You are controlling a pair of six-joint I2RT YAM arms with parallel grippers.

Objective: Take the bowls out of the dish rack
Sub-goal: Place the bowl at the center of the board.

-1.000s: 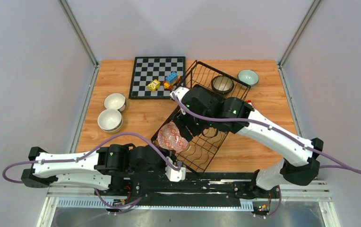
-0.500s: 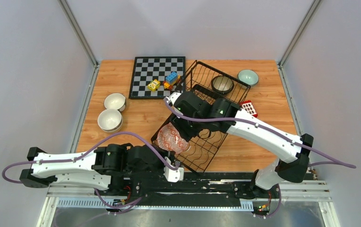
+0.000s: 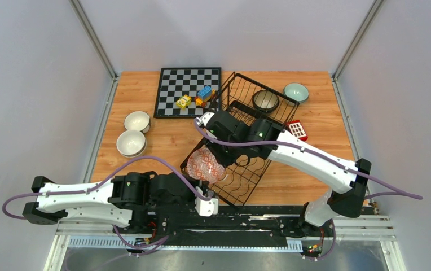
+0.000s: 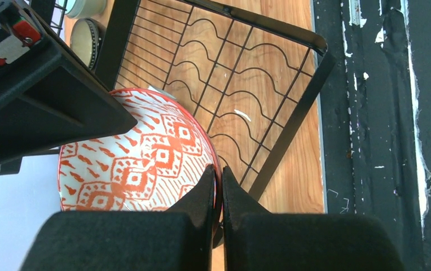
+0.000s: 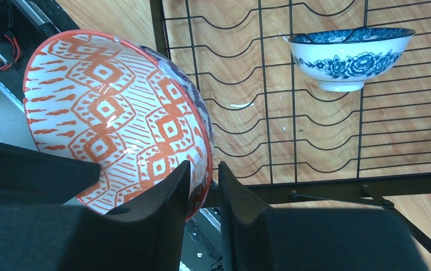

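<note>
1. The orange bowl is held up by the left pincer over the near-left end of the rack. Its red rim runs up between the two fingers of the right pincer.
2. The right pincer's jaws stand narrowly apart astride that rim, one finger over the patterned face and the other behind it. A thin dark gap shows beside the rear finger, so I cannot tell whether they pinch the rim.
3. A dark blue pattern shows just behind the rim on the rear finger's side. It may be the bowl's own outside or another bowl; I cannot tell which.
4. The left pincer is shut on the orange bowl's rim. Its tips sit right at the orange bowl's near rim, over the rack's near corner.
5. A blue-flowered bowl sits in the rack, ahead and right of the right pincer and well apart from it.
6. A dark bowl sits at the rack's far end, beyond the right pincer.
7. A mint bowl stands on the table just outside the rack, right of the dark bowl.
8. Two pale bowls stand one behind the other on the table, well left of both pincers.
9. A chessboard lies far-left of the right pincer, with toy blocks on its near edge.
10. A small red item lies on the table right of the rack, beside the right arm.
</note>
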